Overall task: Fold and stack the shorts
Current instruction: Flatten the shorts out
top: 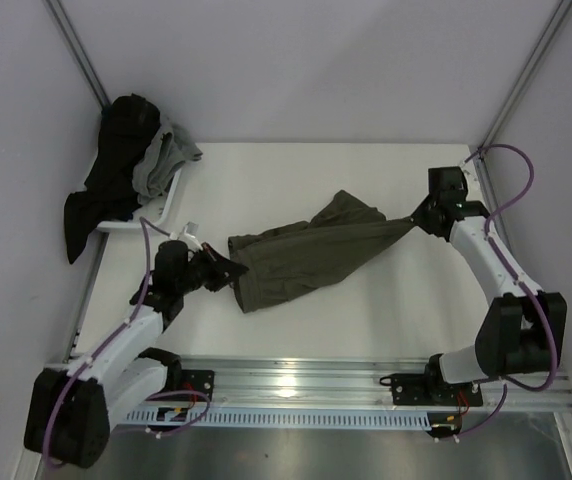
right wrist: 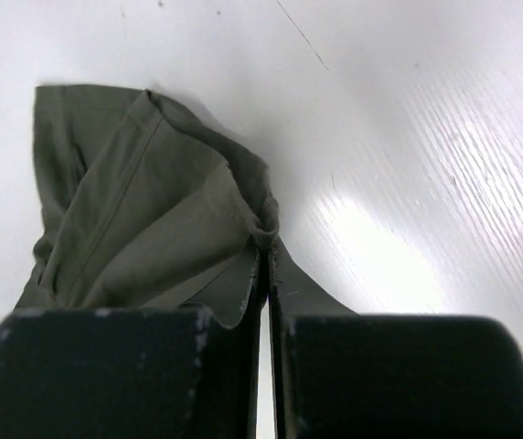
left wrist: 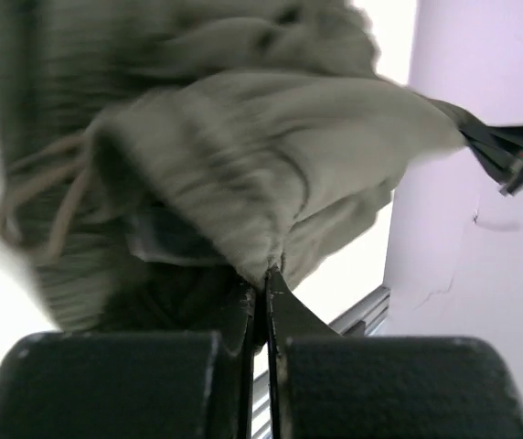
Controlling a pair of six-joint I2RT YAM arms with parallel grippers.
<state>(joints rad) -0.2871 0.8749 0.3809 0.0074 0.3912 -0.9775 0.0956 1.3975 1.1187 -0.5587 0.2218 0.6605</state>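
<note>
The olive-green shorts (top: 306, 255) hang stretched between my two grippers over the middle of the white table. My left gripper (top: 228, 268) is shut on the waistband end; in the left wrist view the fabric (left wrist: 243, 165) bunches above the jaws and the drawstring (left wrist: 42, 197) loops at the left. My right gripper (top: 413, 222) is shut on a leg hem corner; in the right wrist view the fabric (right wrist: 143, 219) spreads left from the pinched edge (right wrist: 267, 240).
A pile of dark and grey garments (top: 131, 165) lies on a white tray (top: 166, 205) at the back left corner. A metal rail (top: 366, 375) runs along the near edge. White walls enclose the table (top: 296, 180).
</note>
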